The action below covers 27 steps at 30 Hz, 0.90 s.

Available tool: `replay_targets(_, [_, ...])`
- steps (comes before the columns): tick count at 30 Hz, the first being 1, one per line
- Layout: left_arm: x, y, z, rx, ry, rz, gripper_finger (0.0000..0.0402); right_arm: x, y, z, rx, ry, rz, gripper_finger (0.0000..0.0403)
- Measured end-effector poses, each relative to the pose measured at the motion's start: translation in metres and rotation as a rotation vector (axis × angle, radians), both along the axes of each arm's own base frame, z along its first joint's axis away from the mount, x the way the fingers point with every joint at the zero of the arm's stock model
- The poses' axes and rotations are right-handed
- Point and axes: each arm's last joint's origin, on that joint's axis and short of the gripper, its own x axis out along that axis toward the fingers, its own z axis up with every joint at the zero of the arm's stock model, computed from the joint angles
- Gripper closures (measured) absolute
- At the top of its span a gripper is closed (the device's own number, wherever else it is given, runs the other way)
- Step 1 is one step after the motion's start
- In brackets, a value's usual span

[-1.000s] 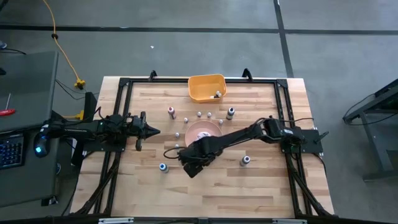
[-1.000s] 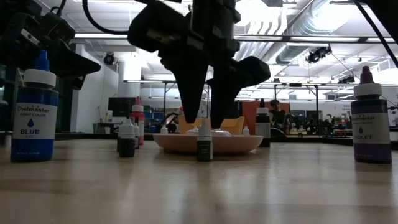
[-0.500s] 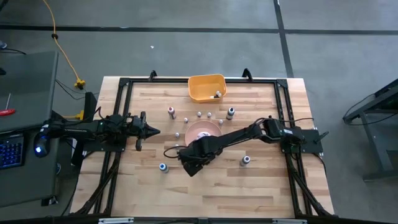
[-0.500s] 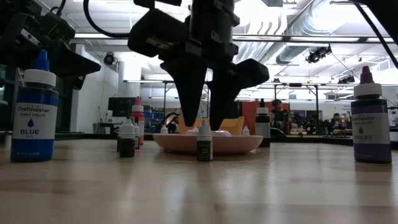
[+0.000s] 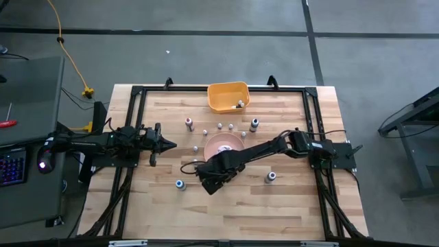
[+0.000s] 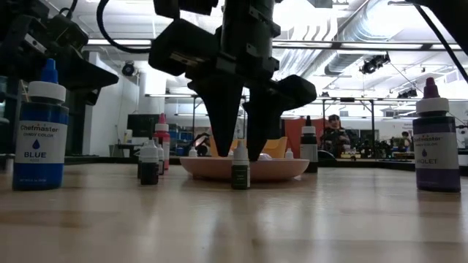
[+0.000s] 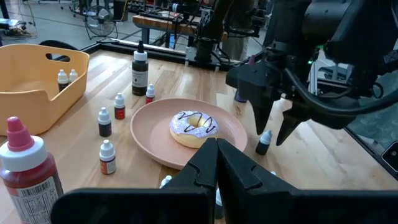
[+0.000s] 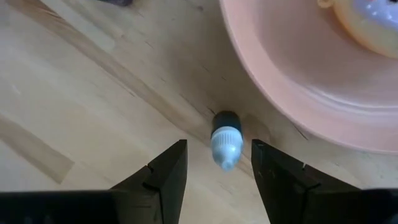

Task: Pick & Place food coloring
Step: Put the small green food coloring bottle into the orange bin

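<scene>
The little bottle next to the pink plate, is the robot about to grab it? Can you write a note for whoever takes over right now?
Right end effector: open, fingers on either side of the small dark bottle standing beside the pink plate, not yet gripping.
Left end effector: shut, waiting at the table's left side.
Done: two small bottles lie in the orange bin.
Left: close on this bottle, and the other bottles scattered over the table.
</scene>
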Motion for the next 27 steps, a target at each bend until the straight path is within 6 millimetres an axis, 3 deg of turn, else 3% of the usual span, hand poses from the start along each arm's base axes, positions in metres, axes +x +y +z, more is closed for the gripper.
replay_targets(21, [0.0000,0.0000,0.0000,0.000,0.000,-0.001,0.0401,0.0016,-0.0022,-0.0029,-0.017,-0.007,0.038,0.0352])
replay_targets(27, [0.0000,0.0000,-0.0001,0.000,0.001,-0.001,0.0401,0.0015,-0.0021,-0.0028,-0.017,-0.009,0.057,0.0355])
